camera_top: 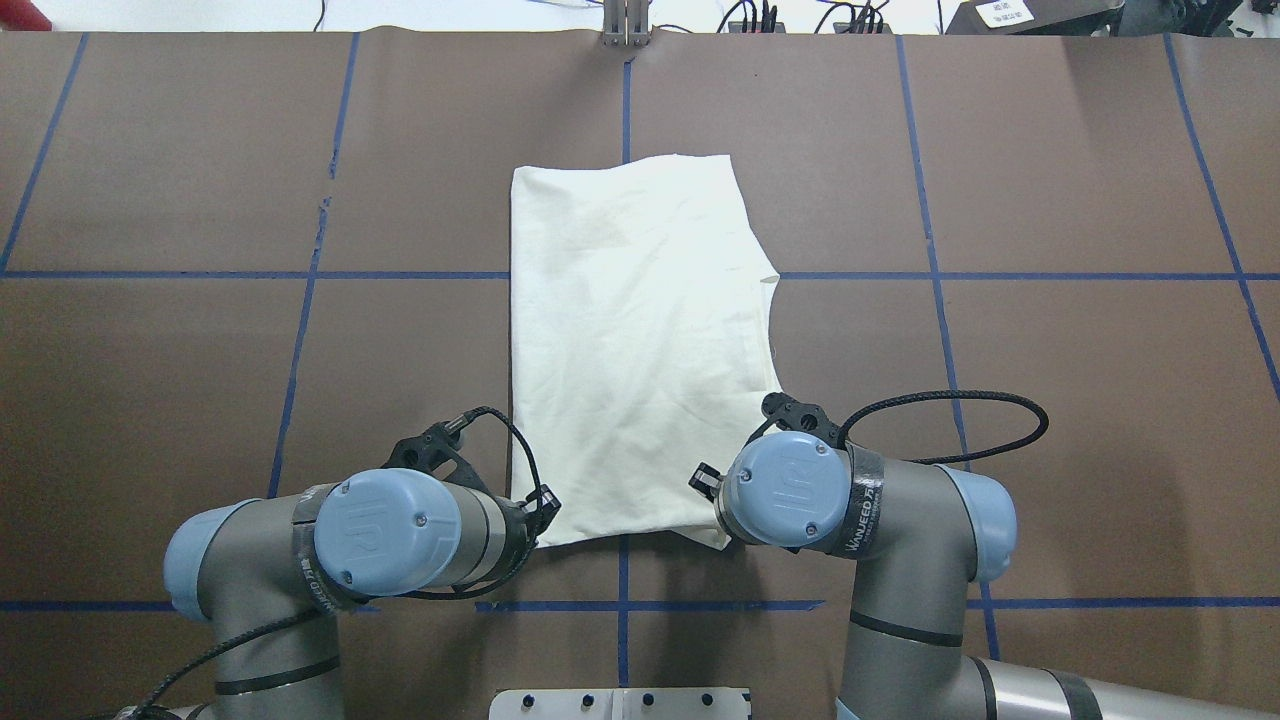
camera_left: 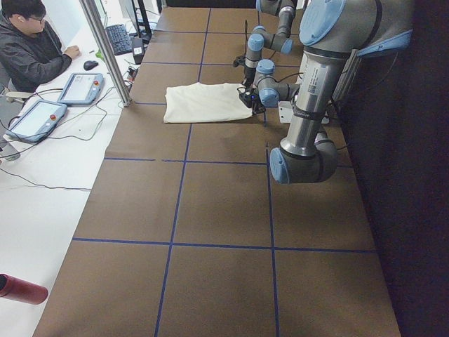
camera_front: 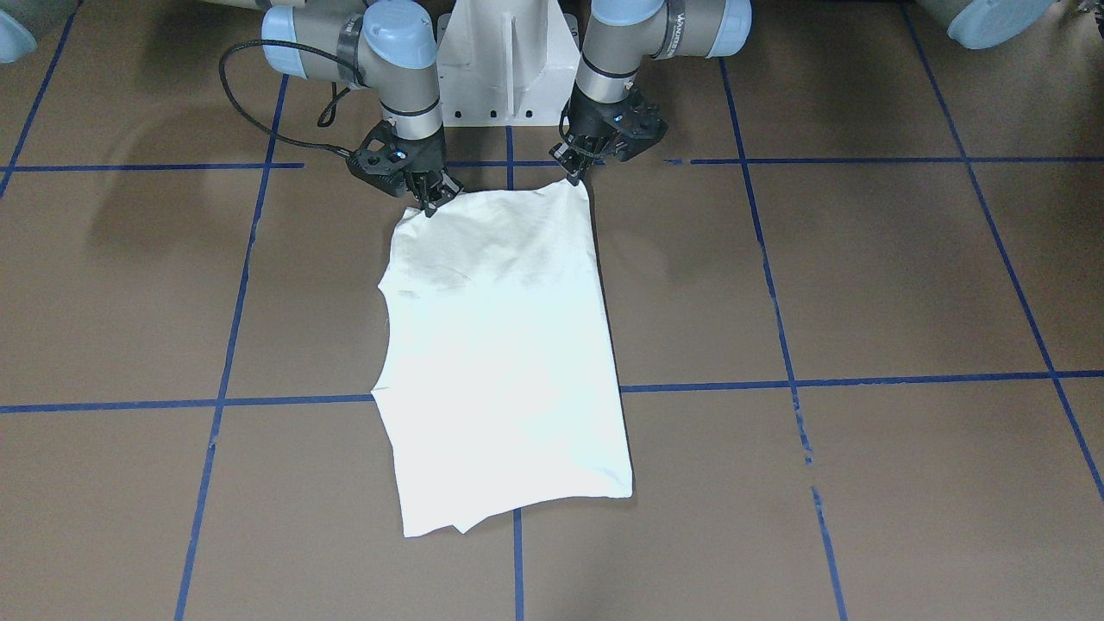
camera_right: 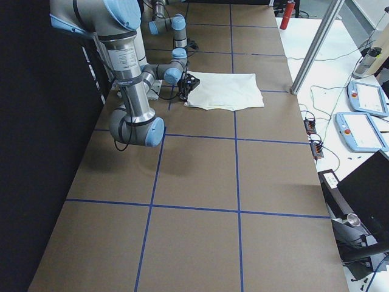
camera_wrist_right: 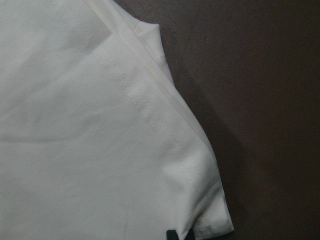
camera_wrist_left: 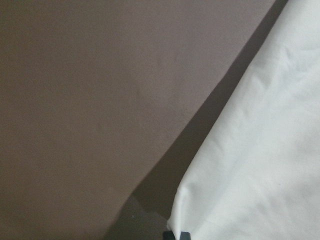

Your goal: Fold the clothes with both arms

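Where the cloth's two corners nearest the robot meet the jaws, one pair stands clamped: left gripper (camera_front: 574, 175) pinches one corner of the T-shirt (camera_front: 509, 345), right gripper (camera_front: 429, 203) is still closing on the other, fingertips low over the table (camera_front: 862, 276). Cloth cream, plain side up, folded to a long strip running away from the white pedestal (camera_front: 504, 60), mid-table. Faint creases near the held end; curved notch along the robot's right edge; far end uneven, layers showing

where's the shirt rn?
Overhead view: shirt lies mid-table across the centre tape line; left gripper pinches one near corner, right gripper is still closing on the other.
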### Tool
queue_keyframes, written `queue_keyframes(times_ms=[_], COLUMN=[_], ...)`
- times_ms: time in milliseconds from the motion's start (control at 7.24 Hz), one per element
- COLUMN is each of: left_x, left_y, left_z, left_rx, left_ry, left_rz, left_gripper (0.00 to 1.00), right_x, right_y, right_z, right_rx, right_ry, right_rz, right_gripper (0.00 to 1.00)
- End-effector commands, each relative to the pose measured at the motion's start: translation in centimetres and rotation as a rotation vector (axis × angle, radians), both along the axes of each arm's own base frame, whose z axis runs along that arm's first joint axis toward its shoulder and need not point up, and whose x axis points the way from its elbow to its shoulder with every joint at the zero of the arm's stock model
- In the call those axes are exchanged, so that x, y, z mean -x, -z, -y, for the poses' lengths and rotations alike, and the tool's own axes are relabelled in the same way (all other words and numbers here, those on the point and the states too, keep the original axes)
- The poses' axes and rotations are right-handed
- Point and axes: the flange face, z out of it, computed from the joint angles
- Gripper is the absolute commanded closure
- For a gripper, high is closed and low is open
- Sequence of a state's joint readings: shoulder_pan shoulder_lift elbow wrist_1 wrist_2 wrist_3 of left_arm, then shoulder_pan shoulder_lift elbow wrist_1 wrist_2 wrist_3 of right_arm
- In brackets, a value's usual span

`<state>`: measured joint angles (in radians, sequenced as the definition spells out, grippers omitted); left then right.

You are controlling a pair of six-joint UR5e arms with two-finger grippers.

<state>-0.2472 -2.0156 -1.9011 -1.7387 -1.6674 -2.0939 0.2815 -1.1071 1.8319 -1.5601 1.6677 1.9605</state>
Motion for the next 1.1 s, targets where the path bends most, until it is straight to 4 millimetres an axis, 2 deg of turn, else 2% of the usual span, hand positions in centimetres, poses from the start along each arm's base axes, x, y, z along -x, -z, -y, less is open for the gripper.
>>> queue_keyframes(times_ms=[0, 138, 276, 966], left_x=[0.08, 0.08, 0.08, 0.12], left_y=[-0.06, -0.06, -0.06, -0.06], left_z=[0.06, 0.06, 0.06, 0.15], left_rx=[0.0, 0.0, 0.0, 0.0], left_ry=[0.001, 0.001, 0.001, 0.003], left_rz=[0.001, 0.001, 0.001, 0.001], left_gripper=[1.0, 1.0, 1.0, 1.0], right_x=[-0.04, -0.02, 0.0, 0.41], right_y=[0.12, -0.04, 0.05, -0.62], right_z=[0.03, 0.03, 0.04, -0.44], right_rx=[0.0, 0.001, 0.001, 0.008], right_ry=[0.0, 0.0, 0.0, 0.008], right_rz=[0.002, 0.0, 0.001, -0.02], right_gripper=[0.95, 0.09, 0.0, 0.0])
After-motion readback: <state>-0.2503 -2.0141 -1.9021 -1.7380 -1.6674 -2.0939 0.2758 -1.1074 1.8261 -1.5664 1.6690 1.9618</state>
